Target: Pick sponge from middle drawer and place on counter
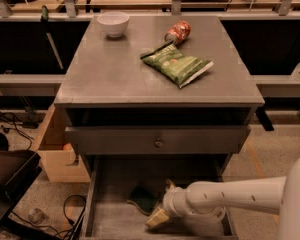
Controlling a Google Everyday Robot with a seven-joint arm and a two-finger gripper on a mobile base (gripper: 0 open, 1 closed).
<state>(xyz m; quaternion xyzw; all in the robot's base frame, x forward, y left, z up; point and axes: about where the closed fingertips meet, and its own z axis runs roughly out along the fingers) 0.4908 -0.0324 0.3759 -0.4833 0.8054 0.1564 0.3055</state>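
Note:
The sponge [141, 199] lies dark green face up on the floor of the open middle drawer [110, 222], near its centre. My gripper [157, 217], at the end of the white arm [230, 196] reaching in from the right, is down inside the drawer just right of and in front of the sponge, close beside it. I cannot tell whether it touches the sponge. The counter [110, 69] is the grey cabinet top above.
On the counter are a white bowl [113, 23] at the back left, a red can [178, 32] on its side, and a light-green snack bag [178, 64]. A shut drawer front with a knob [158, 143] overhangs the open drawer. A cardboard box [57, 156] and cables sit at left.

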